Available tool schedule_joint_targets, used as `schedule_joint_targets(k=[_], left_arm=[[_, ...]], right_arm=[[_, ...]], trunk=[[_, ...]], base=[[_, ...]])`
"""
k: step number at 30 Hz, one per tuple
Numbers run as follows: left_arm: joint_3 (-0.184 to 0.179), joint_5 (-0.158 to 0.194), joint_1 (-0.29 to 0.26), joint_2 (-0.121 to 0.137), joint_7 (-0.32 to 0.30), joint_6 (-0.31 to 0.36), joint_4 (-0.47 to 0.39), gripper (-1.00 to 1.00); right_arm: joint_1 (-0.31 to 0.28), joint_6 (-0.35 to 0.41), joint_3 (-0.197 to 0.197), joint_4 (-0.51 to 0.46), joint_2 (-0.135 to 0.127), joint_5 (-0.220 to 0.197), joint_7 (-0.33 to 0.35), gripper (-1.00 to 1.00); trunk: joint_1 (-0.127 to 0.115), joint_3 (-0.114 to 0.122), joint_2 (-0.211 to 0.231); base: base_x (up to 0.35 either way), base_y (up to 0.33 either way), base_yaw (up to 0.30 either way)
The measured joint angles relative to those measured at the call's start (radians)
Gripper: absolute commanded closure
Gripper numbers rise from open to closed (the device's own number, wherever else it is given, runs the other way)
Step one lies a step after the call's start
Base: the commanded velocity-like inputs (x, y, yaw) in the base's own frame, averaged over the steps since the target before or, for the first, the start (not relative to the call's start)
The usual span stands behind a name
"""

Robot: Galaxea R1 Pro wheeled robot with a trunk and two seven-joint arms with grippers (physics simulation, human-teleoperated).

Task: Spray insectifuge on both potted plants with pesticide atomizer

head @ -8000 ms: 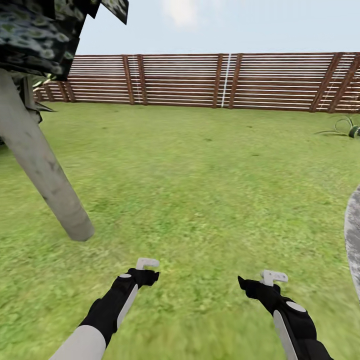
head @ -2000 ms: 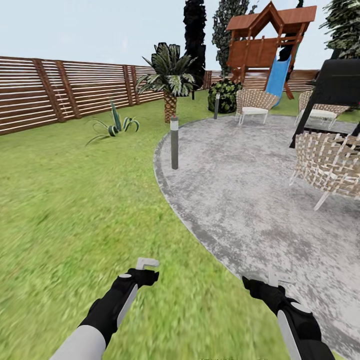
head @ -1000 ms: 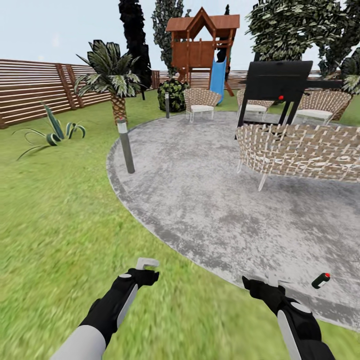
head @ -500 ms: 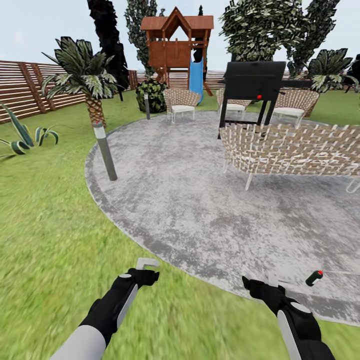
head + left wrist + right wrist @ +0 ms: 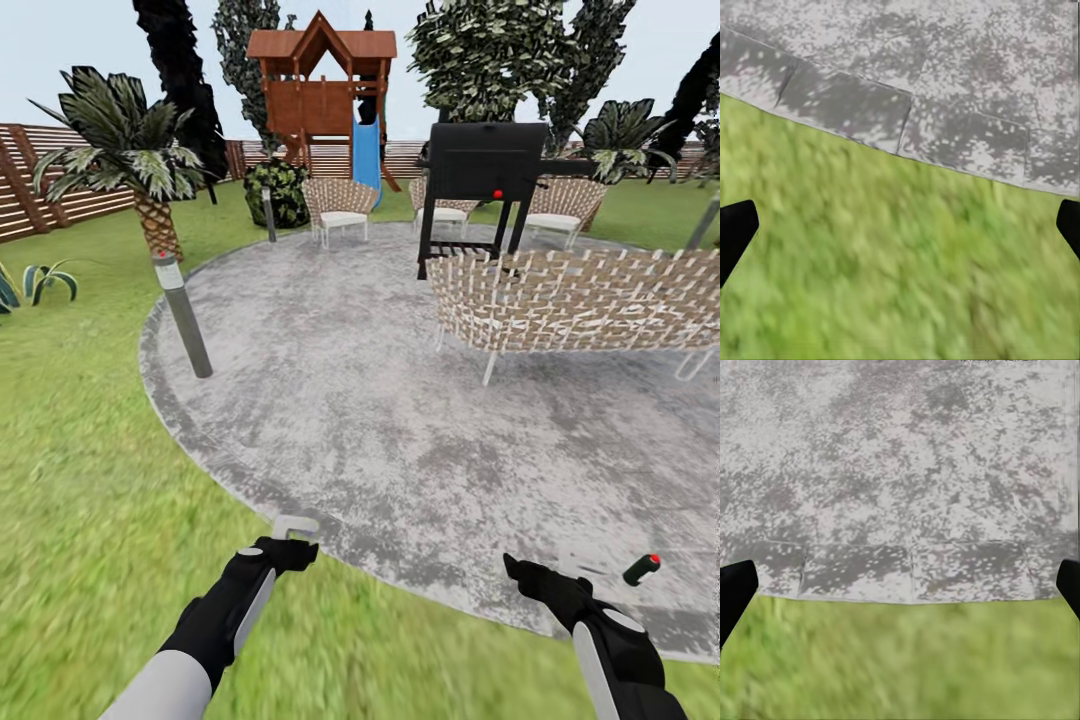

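The step in hand is, I judge, the search and approach: the robot stands on the lawn [image 5: 80,480] at the edge of the round grey paving [image 5: 380,400], and nothing is picked up yet. The left gripper [image 5: 298,551] and the right gripper [image 5: 522,573] hang low in the bottom of the frame, both empty. In each wrist view the two dark fingertips sit at opposite edges of the picture, so the jaws of both are wide.

One small dark item with a red tip [image 5: 641,569] lies on the paving in the lower right of the frame, just beside the right gripper. It can be the pesticide atomizer, but it is too small to tell, and I see no white label or trigger head on it. The potted plants I cannot identify with certainty. One low plant with pointed striped leaves [image 5: 38,282] stands at the left edge of the frame, well apart from the arms.

The next move calls, in my opinion, for bringing the base a little nearer to the dark item, so that its shape becomes clear before any reach with the right arm.

Counted: two grippers, one dark item, one black grill [image 5: 485,165], one wooden play tower with one blue slide [image 5: 365,160], one long wicker seat [image 5: 580,300] near, three wicker chairs [image 5: 340,205] far, two grey posts [image 5: 183,315] clearly seen
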Motion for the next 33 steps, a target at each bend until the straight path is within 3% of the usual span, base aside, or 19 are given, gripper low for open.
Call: schedule_joint_targets(k=[19,33], left_arm=[[0.0,0.0,0.0,0.0,0.0,0.0,0.0,-1.0],[0.0,0.0,0.0,0.0,0.0,0.0,0.0,-1.0]], right_arm=[[0.0,0.0,-0.002,0.0,0.001,0.0,0.0,-1.0],[0.0,0.0,-0.002,0.0,0.001,0.0,0.0,-1.0]], trunk=[[0.0,0.0,0.0],[0.001,0.0,0.0]], base=[[0.248,0.171,-0.272],[0.037,0.025,-0.272]])
